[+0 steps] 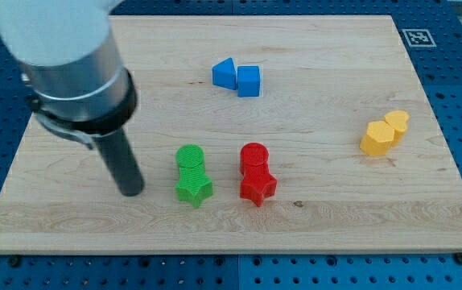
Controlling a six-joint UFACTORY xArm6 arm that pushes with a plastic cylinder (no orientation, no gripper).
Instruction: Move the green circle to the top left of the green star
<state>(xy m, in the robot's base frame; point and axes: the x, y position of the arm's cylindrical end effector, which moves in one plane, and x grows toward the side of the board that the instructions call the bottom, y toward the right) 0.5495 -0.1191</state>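
**Wooden board on a blue perforated surface**

A pale wooden board [311, 72] with visible grain is laid flat and fills most of the view. Around it, a blue base [456, 72] dotted with regular holes is seen to its right, below it and at its far left. A black-and-white square marker [417, 37] is fixed just beyond the board's top right corner. Even lighting is cast throughout.

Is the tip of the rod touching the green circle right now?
No, my tip stands apart on the board, off to the view's left of the green circle and the green star.
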